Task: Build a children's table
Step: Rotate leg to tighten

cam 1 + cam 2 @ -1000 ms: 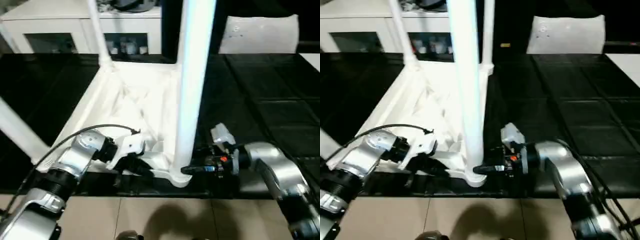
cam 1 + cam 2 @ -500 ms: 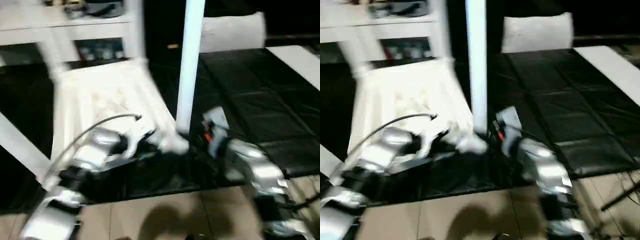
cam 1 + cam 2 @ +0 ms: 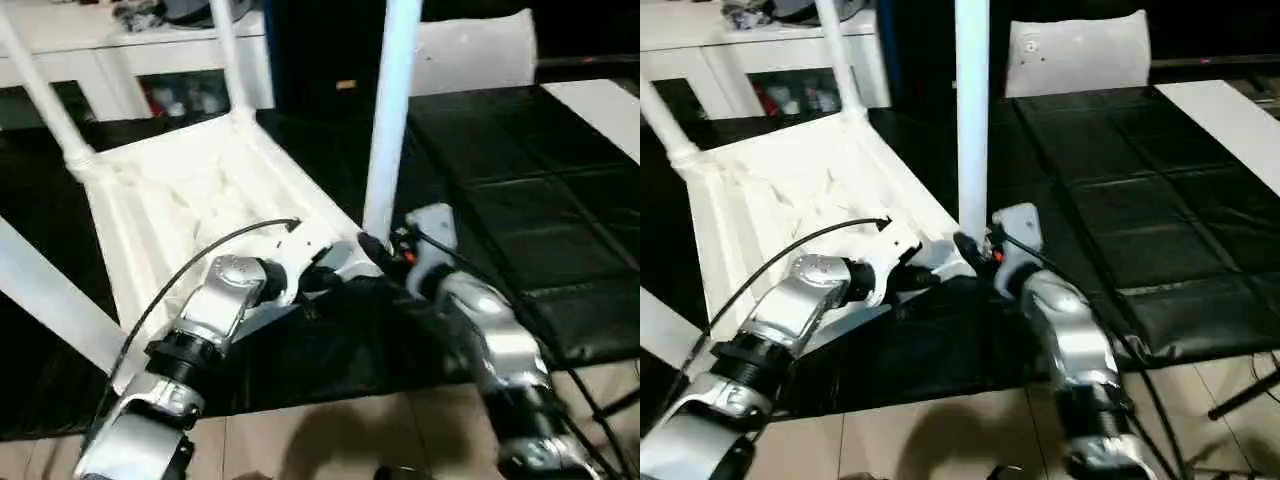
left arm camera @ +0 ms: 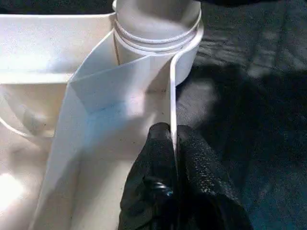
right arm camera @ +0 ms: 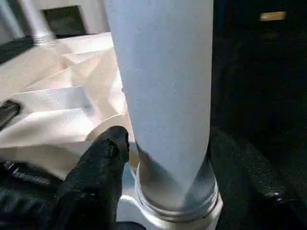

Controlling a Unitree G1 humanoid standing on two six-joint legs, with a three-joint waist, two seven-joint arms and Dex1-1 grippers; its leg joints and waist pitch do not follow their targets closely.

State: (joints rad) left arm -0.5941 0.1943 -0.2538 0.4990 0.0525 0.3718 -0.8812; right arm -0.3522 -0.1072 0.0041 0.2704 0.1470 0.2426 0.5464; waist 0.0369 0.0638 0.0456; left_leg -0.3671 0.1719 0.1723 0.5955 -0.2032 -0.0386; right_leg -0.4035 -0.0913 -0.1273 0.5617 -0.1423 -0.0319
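Note:
The white tabletop lies upside down on the black work table, ribs up. White legs stand in its corner sockets: the near leg rises from the corner closest to me, and two more stand at the back. My left gripper is shut on the tabletop's thin rim just beside that near socket. My right gripper is at the base of the near leg, shut on it, with one black finger pressed against its side; the other finger is hidden.
A fourth leg slants out at the lower left. A white glass-door cabinet stands behind the work table. A white cushion and a white board lie at the back right. The work table's front edge is near, with tiled floor below.
The camera has shifted. The tabletop has turned on the work table, and its gripped corner now sits farther from the front edge. Both grippers have stayed at that corner.

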